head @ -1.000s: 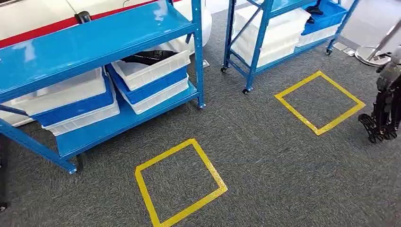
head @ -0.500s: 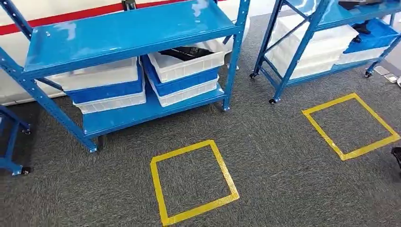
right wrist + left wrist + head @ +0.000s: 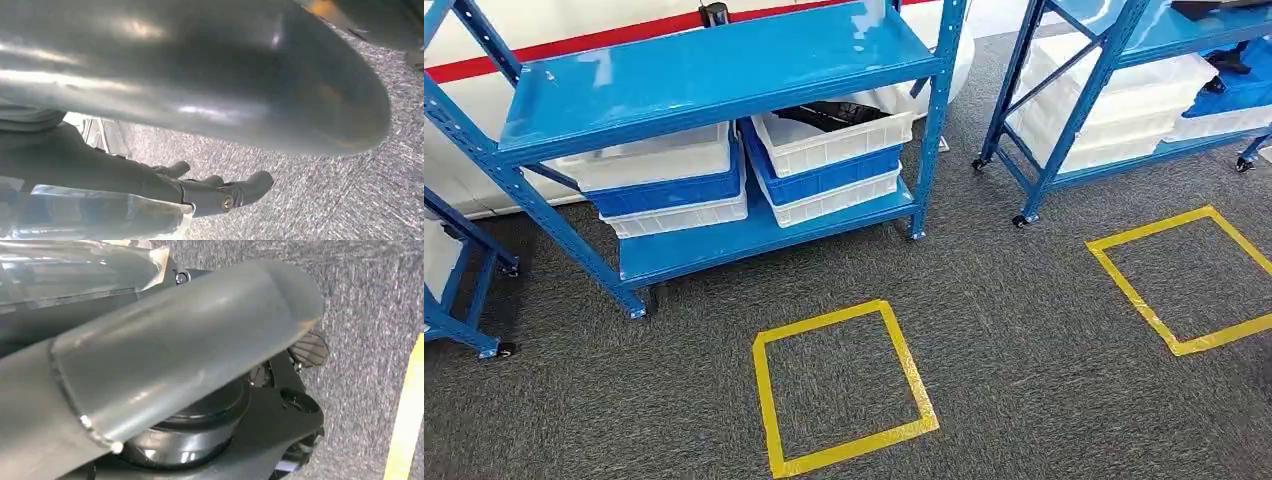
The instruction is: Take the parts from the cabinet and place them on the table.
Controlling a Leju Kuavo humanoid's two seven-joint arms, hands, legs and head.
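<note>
Black parts (image 3: 829, 114) lie in a white bin (image 3: 834, 140) on the lower shelf of the blue rack (image 3: 714, 65) ahead of me. That bin tops a stack of a blue and a white bin, with a similar stack (image 3: 664, 180) to its left. In the left wrist view my left hand shows as a thick grey thumb (image 3: 190, 355), its fingers hidden. My right hand (image 3: 220, 192) hangs over the grey carpet in the right wrist view, dark fingers stretched out and holding nothing.
A second blue rack (image 3: 1074, 110) on castors stands at the right with white and blue bins and a dark part (image 3: 1214, 8) on top. A third rack's leg (image 3: 454, 290) is at the left edge. Two yellow tape squares (image 3: 824, 320) (image 3: 1129, 295) mark the carpet.
The whole picture has shifted as the camera turned: the rack with the black parts now sits nearer the middle, and the dark machine at the right edge has left the picture.
</note>
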